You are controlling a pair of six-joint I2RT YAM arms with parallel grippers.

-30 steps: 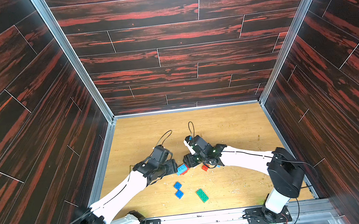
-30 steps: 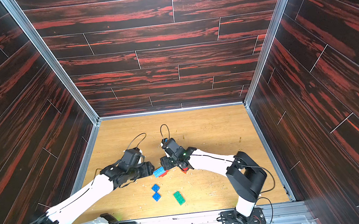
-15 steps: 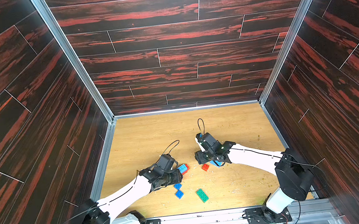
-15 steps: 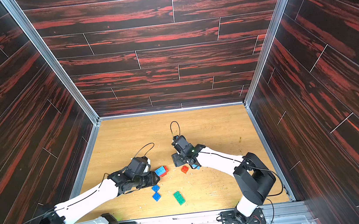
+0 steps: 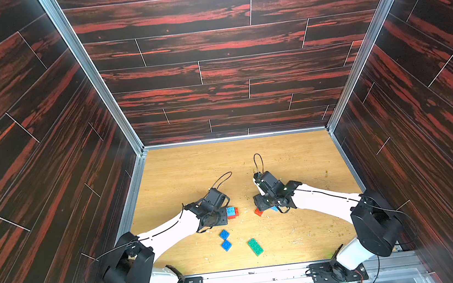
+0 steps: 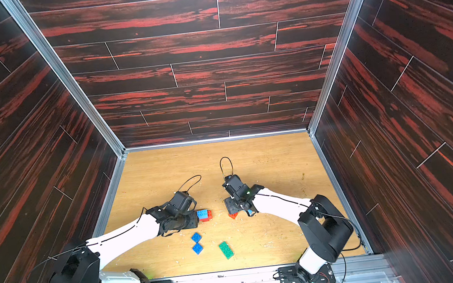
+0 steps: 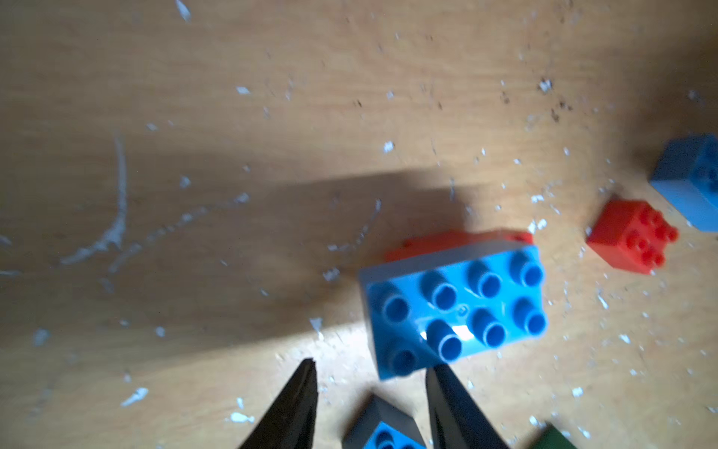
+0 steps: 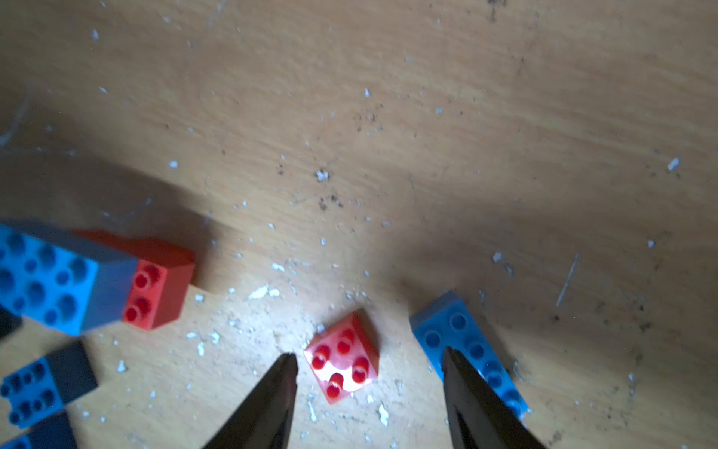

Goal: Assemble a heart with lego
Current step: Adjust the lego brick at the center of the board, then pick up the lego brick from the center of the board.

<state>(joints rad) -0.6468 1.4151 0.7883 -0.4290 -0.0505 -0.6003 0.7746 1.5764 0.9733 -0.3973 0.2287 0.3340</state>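
Gloss on plastic, wear on wood

The light blue brick [image 7: 454, 311] and small red brick [image 8: 344, 359] were smooth, glossy plastic; the green brick [image 5: 255, 246], lower centre, looked alike. The table [image 5: 194, 174] was pale matt wood grain, scratched and white-flecked. The walls [image 5: 209, 43] were dark plank veneer, edged with brushed metal rails [image 5: 93, 76].

No text readable (nor any label).
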